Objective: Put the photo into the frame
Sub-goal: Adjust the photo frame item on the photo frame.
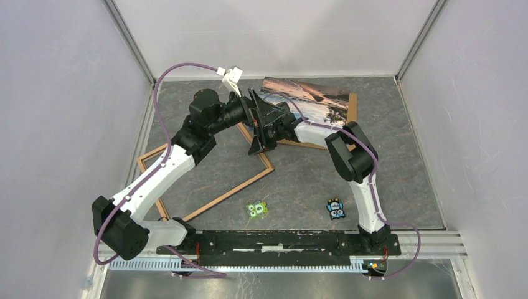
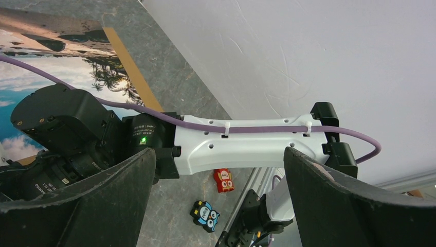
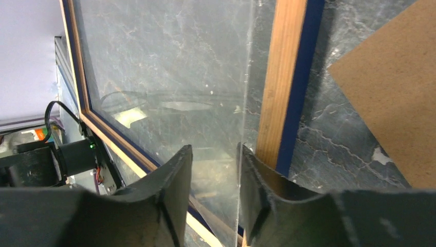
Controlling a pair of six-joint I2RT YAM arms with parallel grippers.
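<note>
The frame (image 1: 230,193) lies flat at the table's left centre, its thin wood rails edged in blue (image 3: 283,77). A clear pane (image 3: 169,67) sits over its opening. The pane's edge runs between the fingers of my right gripper (image 3: 216,152), close against the right finger (image 3: 257,175), and the jaws stand apart. The photo (image 1: 317,99) lies picture side up at the back right, also seen in the left wrist view (image 2: 51,77). My left gripper (image 2: 219,154) is wide open and holds nothing. It hovers beside the right gripper (image 1: 264,132) at the frame's far corner.
A brown backing board (image 1: 353,106) lies under the photo and shows in the right wrist view (image 3: 391,92). Small owl toys sit near the front: a green one (image 1: 257,210), a blue one (image 1: 336,209) and a red one (image 2: 223,180). White walls enclose the table.
</note>
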